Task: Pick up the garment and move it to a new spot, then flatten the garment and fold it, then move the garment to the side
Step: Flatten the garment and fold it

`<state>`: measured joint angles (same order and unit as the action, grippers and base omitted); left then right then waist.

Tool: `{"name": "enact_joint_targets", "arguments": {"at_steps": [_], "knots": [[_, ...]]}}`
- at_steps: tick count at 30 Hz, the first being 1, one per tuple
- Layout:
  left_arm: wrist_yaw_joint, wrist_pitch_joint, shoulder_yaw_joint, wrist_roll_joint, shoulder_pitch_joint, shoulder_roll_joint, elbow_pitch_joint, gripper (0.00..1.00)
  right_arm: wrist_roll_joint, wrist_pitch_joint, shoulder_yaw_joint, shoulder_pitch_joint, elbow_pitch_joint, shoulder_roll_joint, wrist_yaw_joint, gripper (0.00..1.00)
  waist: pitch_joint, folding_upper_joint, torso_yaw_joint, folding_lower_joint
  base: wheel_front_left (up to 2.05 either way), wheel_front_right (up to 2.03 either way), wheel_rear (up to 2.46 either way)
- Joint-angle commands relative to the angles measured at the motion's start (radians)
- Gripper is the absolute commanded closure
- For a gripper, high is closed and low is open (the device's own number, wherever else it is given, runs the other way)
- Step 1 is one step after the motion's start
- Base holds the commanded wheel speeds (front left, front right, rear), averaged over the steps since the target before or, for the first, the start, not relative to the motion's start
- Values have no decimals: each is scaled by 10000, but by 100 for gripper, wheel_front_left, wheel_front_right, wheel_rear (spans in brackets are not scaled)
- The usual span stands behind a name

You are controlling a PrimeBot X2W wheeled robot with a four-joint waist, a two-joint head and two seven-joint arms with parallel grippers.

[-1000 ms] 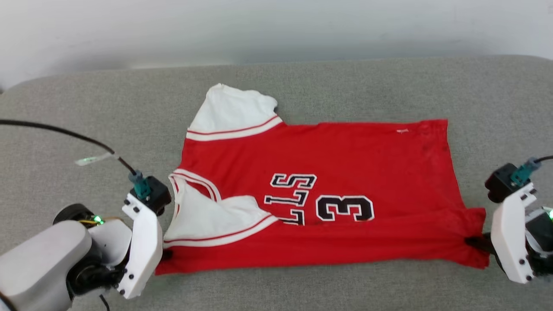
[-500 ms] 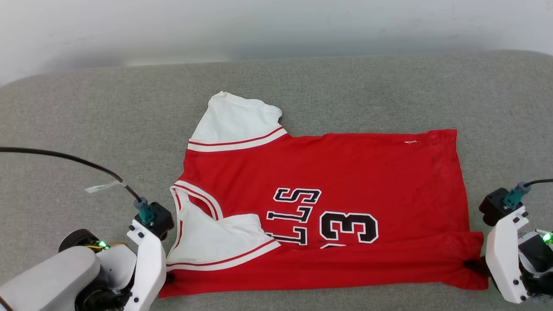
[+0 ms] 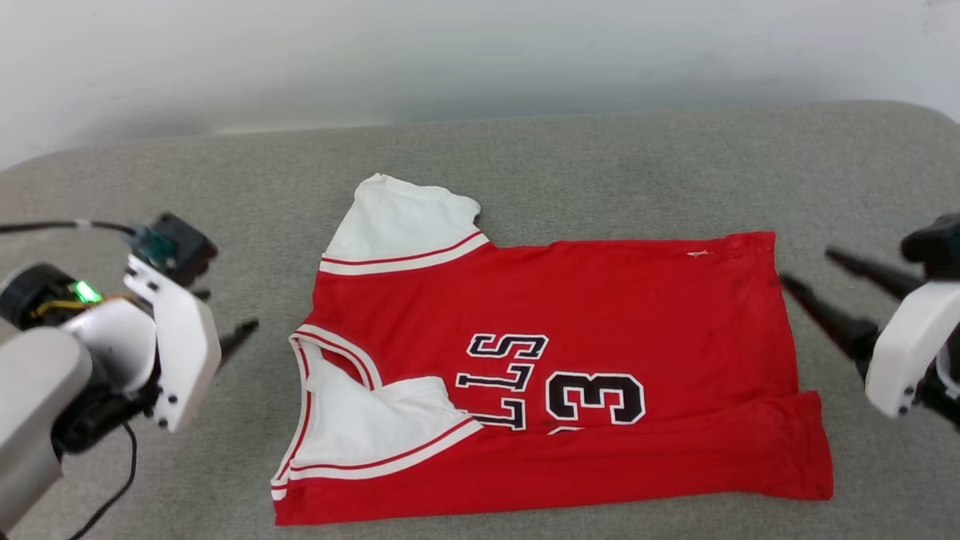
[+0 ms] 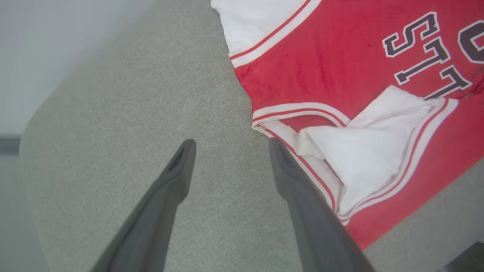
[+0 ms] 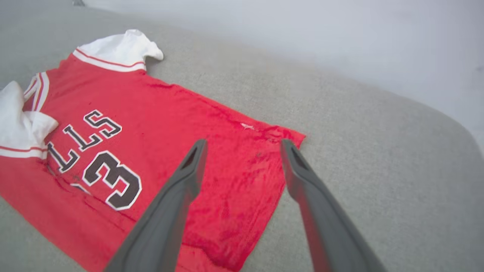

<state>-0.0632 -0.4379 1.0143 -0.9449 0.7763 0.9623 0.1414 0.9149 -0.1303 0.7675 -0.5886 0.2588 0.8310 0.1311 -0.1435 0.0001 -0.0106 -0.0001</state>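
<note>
Red shirt [image 3: 600,300] with white sleeves, spread flat at the middle of a grey cushion [image 3: 600,165]. Collar to the left, hem to the right, near edge folded up over the lower part of the black number 3. Left claw [image 4: 231,145] spread wide and empty, hovering just left of the collar. Right claw [image 3: 806,266] likewise spread and empty, tips close beside the far right hem corner. Pale wall [image 3: 450,60] beyond.

There lies the garment [image 3: 600,300] — on grey padding [image 3: 600,157].
</note>
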Motion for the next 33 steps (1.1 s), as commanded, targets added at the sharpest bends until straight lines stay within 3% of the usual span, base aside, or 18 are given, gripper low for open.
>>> {"name": "enact_joint_targets", "arguments": {"at_steps": [1,7,11,12,15,16,24,33], "knots": [[162,245,-163,126,249,-137,83,0,-432,799,-568,175,103,-324,-9,0,-121,-1,-96,1,0,0,0],[515,520,-582,553,1264,-561,810,0,-2259,2917,-2831,1036,-132,-1418,-11,0,-718,-1,-350,1,0,0,0],[637,147,-780,537,2075,-942,1478,0,-3661,3634,-4492,1947,-754,-2398,-7,0,-1279,-1,-581,1,0,0,0],[637,147,-780,537,2075,-942,1478,0,-3661,3634,-4492,1947,-754,-2398,-7,0,-1279,-1,-581,1,0,0,0],[513,-308,-883,459,2756,-1165,1861,0,-4550,3821,-5662,2576,-1542,-3264,-7,0,-1775,-1,-785,1,0,0,0],[376,-1033,-896,398,3440,-1281,2212,0,-5288,3894,-6391,3181,-2440,-4016,-7,0,-2314,-1,-986,1,0,0,0],[-160,-3759,-829,-147,5457,-1651,2891,0,-6306,3863,-6866,3901,-3861,-4949,-7,0,-3721,-1,-1518,1,0,0,0],[-325,-5889,-544,-154,7069,-1784,3203,0,-6513,3754,-6351,3038,-4180,-4803,-7,0,-5017,-1,-2154,1,0,0,0]]}}
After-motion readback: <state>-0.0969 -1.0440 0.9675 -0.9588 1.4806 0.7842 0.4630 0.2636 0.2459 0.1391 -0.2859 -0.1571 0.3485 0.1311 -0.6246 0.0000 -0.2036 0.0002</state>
